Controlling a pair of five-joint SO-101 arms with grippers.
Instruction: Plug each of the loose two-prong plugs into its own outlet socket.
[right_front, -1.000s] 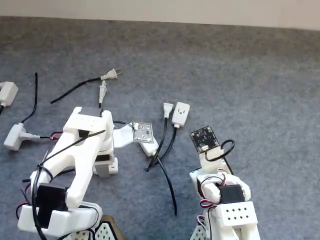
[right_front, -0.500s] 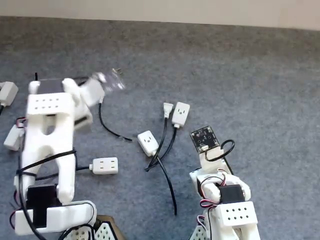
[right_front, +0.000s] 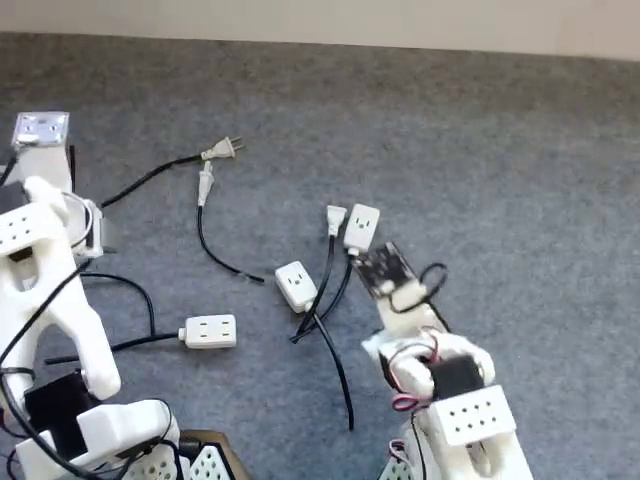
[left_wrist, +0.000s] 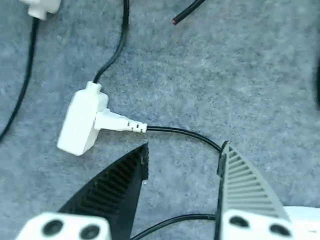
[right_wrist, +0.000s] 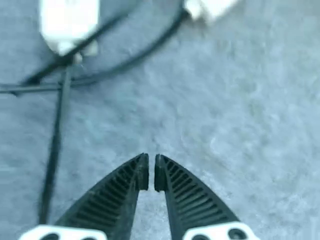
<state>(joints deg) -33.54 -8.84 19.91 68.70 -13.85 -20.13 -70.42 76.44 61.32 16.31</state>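
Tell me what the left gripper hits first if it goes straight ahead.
Probably the black cord crossing just ahead of the left gripper, jaws open; it leads from a plug seated in a white socket. Depth is unclear; it may touch carpet first.

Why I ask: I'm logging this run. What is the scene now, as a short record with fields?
left gripper: open, empty, above a black cord
plugged pair: white plug seated in outlet block
right gripper: shut, empty, over grey carpet
loose plug: prongs bare, lying on the carpet
second plug: lying beside an outlet, not inserted
other outlets: wide outlet, small block, both unoccupied
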